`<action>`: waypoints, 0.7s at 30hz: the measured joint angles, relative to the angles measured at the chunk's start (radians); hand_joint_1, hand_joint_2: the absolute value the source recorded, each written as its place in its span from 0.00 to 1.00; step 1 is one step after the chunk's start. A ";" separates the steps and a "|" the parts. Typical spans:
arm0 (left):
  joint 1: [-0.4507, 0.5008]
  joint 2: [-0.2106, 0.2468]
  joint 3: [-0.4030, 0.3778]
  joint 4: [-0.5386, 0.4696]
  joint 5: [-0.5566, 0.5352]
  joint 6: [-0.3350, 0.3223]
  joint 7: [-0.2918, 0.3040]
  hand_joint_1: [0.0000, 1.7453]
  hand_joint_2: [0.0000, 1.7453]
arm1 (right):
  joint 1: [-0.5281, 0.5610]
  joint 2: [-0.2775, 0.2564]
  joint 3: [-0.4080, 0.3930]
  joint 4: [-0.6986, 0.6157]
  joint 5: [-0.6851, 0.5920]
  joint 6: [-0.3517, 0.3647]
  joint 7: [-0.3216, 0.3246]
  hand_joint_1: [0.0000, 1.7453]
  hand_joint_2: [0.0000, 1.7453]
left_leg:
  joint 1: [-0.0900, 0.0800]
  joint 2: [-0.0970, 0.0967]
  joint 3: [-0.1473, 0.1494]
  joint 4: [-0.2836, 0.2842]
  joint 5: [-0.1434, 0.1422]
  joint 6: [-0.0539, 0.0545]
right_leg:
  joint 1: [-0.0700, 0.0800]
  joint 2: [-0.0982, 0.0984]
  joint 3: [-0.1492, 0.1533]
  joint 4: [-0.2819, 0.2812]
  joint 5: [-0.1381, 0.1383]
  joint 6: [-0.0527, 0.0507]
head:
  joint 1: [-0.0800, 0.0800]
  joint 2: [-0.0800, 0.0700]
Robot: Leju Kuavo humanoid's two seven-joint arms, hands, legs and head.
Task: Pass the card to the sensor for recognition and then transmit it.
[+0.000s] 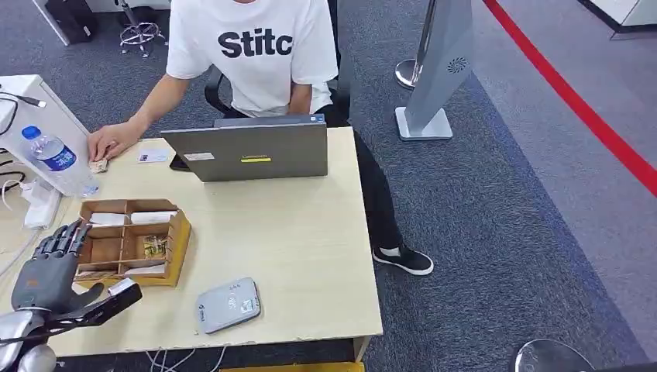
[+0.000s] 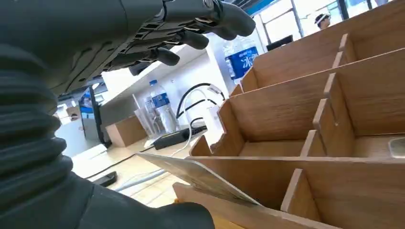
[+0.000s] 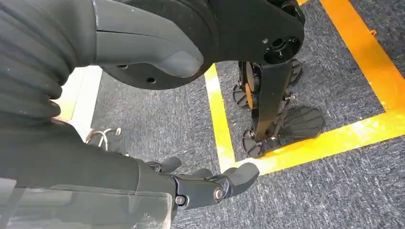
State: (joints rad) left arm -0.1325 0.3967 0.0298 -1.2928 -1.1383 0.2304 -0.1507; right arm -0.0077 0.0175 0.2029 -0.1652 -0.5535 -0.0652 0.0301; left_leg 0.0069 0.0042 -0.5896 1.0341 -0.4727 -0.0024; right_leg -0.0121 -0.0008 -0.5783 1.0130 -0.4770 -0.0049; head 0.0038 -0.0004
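A pale card leans out of the front slot of the wooden divided box, its free end towards my left hand. That hand hovers at the box's left end with fingers spread above the card and the thumb below it, touching nothing. The grey card sensor lies flat near the table's front edge, to the right of the box. My right hand hangs over the carpet and holds nothing, its fingers loosely bent and well apart from the thumb.
A person sits behind the table with one hand resting on it near a small card. A laptop stands at the back, a water bottle and a power strip at the left.
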 joint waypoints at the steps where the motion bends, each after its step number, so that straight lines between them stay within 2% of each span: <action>1: 0.000 0.000 -0.001 0.000 0.000 0.000 0.000 0.00 1.00 | 0.000 0.000 0.000 0.000 0.000 0.000 0.000 0.00 1.00 | 0.000 0.000 0.000 0.000 0.000 0.000 | 0.000 0.000 0.000 0.000 0.000 0.000 | 0.000 0.000; 21: -0.001 0.000 -0.004 -0.004 0.000 0.000 0.000 0.00 1.00 | 0.000 0.000 0.000 0.000 0.000 0.000 0.000 0.00 1.00 | 0.000 0.000 0.000 0.000 0.000 0.000 | 0.000 0.000 0.000 0.000 0.000 0.000 | 0.000 0.000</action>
State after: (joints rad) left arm -0.1337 0.3967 0.0256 -1.2966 -1.1383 0.2301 -0.1507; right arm -0.0077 0.0175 0.2029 -0.1652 -0.5535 -0.0652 0.0301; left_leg 0.0069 0.0043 -0.5896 1.0341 -0.4727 -0.0024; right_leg -0.0122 -0.0007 -0.5783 1.0130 -0.4770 -0.0049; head 0.0038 -0.0004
